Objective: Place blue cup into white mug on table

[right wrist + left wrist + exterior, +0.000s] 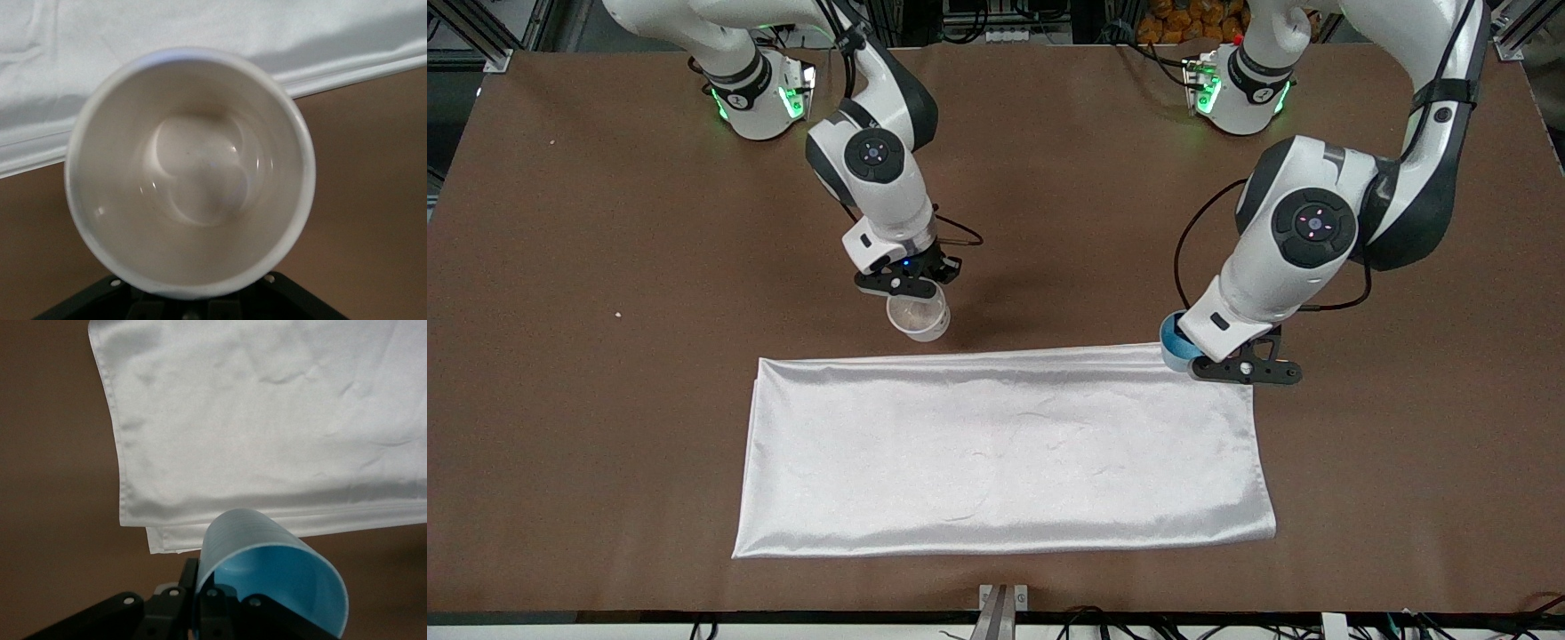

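Left gripper (1240,369) over the corner of the white cloth (1005,453) at the left arm's end, fingers pinched on the blue cup (1176,345), cup tilted and off the table (605,400).

Right gripper (907,283) over bare table just past the cloth's edge nearest the robot bases, fingers clamped on the white mug (919,317), mouth facing up, nothing inside.

2 vessels well apart.

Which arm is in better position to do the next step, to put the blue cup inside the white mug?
The left. Its gripper is shut on the blue cup, over the white cloth's corner. The right gripper holds the white mug, mouth up and empty, so it need only set the mug down on the table.
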{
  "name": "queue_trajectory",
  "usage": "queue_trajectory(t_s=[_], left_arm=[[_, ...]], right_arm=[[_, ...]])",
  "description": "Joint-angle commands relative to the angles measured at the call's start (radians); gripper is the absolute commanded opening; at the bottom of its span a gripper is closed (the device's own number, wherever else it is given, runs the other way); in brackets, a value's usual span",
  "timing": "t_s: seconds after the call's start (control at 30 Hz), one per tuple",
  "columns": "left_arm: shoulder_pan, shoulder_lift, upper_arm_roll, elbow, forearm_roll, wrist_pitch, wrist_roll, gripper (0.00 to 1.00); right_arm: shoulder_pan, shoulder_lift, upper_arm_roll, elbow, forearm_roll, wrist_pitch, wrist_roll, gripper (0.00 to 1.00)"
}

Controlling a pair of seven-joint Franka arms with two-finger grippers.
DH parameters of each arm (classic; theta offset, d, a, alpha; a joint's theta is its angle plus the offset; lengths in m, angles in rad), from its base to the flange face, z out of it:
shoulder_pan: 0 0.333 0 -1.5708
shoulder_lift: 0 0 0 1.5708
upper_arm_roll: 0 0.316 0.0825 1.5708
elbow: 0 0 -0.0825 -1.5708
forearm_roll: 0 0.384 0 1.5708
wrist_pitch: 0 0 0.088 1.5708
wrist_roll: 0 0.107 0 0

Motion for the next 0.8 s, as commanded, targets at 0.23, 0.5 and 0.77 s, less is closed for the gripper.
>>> queue_trajectory(t_s=[0.23,0.5,0.77], left_arm=[[-0.042,-0.003,-0.007,-0.011,0.039,-0.010,-0.103,0.00],[-0.090,0.014,-0.008,-0.009,0.031,-0.010,-0.178,0.00],[-0.114,0.023,-0.010,-0.009,0.030,-0.010,-0.212,0.00]], right_arm=[[0.122,-0.048,-0.005,-0.215,0.010,0.245,0.179,0.00],[0.179,-0.029,-0.007,-0.243,0.006,0.270,0.252,0.00],[0.203,-0.002,-0.008,-0.241,-0.005,0.273,0.288,0.00]])
